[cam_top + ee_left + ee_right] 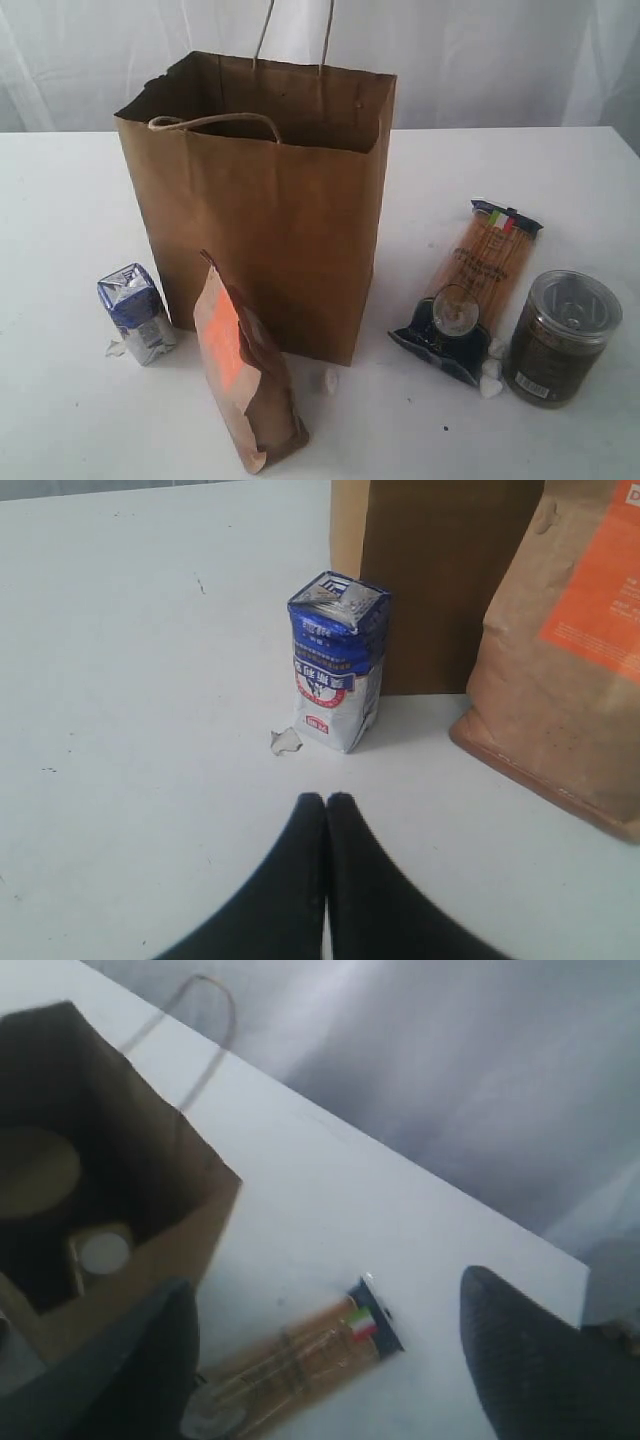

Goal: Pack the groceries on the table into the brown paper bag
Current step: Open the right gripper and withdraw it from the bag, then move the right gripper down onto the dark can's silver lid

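Paper bag [270, 210]: upright on table [60, 200], mouth open; tan lid [35, 1170] and white cap [103, 1252] visible inside.
Outside: carton [137, 312] on the left arm's side, pouch [245, 370] in front, spaghetti packet [480, 285] and dark jar [560, 338] on the right arm's side.
Right gripper [325, 1295]: jaws apart, empty, above packet, which is likely next. Pinch across its middle; enter bag end-first.
Left gripper [326, 805]: jaws together, empty, facing carton.
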